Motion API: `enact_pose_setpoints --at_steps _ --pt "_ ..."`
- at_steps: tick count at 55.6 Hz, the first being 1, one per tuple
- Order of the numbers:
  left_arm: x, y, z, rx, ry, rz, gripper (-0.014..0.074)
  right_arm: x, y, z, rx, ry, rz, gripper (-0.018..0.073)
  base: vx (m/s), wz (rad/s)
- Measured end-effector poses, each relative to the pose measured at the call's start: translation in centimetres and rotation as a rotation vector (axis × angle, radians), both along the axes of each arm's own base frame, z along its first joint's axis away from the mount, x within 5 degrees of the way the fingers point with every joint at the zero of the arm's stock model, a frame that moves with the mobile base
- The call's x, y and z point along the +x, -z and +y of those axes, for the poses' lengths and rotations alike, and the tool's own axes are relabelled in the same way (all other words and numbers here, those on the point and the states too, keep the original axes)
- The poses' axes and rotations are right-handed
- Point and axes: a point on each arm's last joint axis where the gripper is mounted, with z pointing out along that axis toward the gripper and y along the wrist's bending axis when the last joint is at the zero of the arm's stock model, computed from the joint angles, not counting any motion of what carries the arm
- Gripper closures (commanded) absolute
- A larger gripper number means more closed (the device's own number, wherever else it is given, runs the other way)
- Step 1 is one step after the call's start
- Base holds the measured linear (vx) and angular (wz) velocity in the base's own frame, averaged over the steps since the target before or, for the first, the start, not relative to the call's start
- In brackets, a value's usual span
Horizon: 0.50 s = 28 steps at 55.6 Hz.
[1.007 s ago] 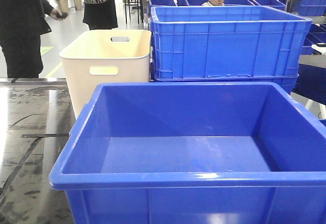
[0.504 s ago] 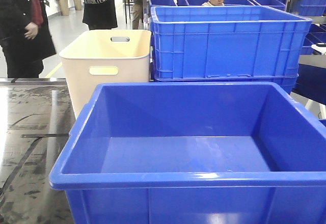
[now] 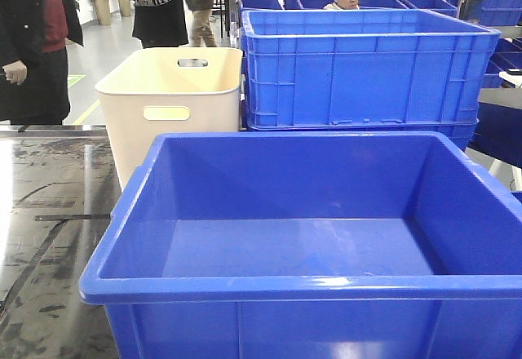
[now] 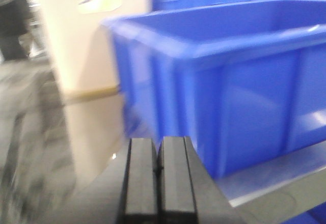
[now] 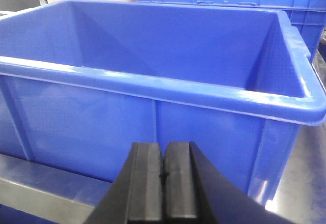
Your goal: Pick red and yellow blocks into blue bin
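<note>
The blue bin point(image 3: 302, 290) fills the front of the front-facing view, and the inside that shows holds nothing. It also appears in the left wrist view as a blurred blue bin point(image 4: 229, 81) to the right, and in the right wrist view as the blue bin point(image 5: 153, 86) straight ahead. My left gripper point(image 4: 159, 170) is shut with nothing between its fingers, low beside the bin's outer corner. My right gripper point(image 5: 163, 175) is shut and empty, facing the bin's near wall. The red and yellow blocks are out of view.
A cream tub point(image 3: 171, 102) with handle slots stands behind the bin on the left. A taller ribbed blue crate point(image 3: 367, 65) stands behind it on the right. People point(image 3: 33, 41) stand at the far left by the glossy dark table point(image 3: 49, 212).
The bin and tubs have not moved. The person at the far left has shifted position and others have walked in the background.
</note>
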Motion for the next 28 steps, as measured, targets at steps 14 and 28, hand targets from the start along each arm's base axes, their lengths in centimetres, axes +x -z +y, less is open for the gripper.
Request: enact_pose_setpoints --at_steps 14,28 --pt "-1.3 3.5 0.8 0.024 -0.067 -0.003 0.0596 0.0 0.0 0.0 0.001 0.0 0.0 0.0569 0.0 0.0" --pt "-1.3 3.5 0.9 0.049 -0.075 -0.014 0.0596 0.0 0.1 0.0 0.004 0.0 0.002 0.0569 0.0 0.0"
